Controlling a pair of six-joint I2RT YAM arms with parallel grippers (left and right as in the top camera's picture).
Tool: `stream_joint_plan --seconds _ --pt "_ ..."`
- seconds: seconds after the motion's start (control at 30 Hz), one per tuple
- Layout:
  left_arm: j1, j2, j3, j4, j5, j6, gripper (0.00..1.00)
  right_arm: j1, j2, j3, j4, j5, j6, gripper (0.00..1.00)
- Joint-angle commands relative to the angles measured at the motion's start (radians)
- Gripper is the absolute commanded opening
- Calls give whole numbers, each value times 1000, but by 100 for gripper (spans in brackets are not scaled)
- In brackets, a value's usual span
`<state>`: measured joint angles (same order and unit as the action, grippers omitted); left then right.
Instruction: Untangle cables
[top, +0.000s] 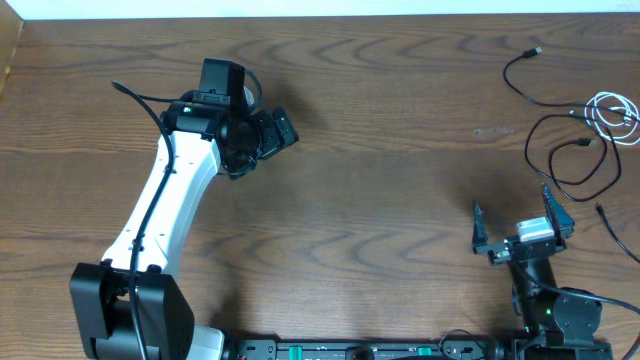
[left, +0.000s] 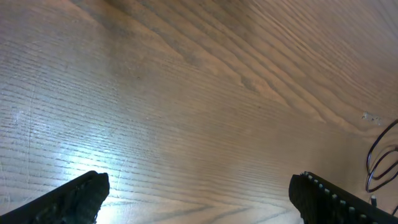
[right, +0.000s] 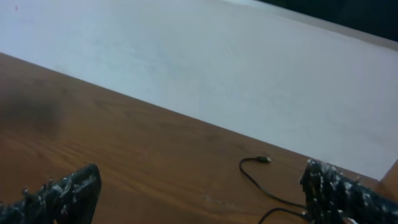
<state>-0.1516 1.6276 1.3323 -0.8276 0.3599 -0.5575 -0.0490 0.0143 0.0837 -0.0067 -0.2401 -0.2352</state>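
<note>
Overhead, we see the wood-grain tabletop (top: 380, 230) with black and white cables (top: 585, 143) near its right edge, left fingers (top: 284, 128) and right fingers (top: 478, 222) wide apart, empty; left wrist, bare grain; right wrist, one plug end before a pale surface (right: 217, 68) beyond.
</note>
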Motion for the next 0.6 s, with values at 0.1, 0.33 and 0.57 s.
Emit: stream_joint_plan --seconds 0.1,0.33,0.57 --pt "2 5 12 -2 -14 -5 98 3 -9 -79 45 -48 -5 99" --pt "2 5 12 -2 -14 -5 98 3 -9 -79 13 -28 -6 99" --pt "2 5 12 -2 -14 -5 98 3 -6 -78 -54 66 -5 99"
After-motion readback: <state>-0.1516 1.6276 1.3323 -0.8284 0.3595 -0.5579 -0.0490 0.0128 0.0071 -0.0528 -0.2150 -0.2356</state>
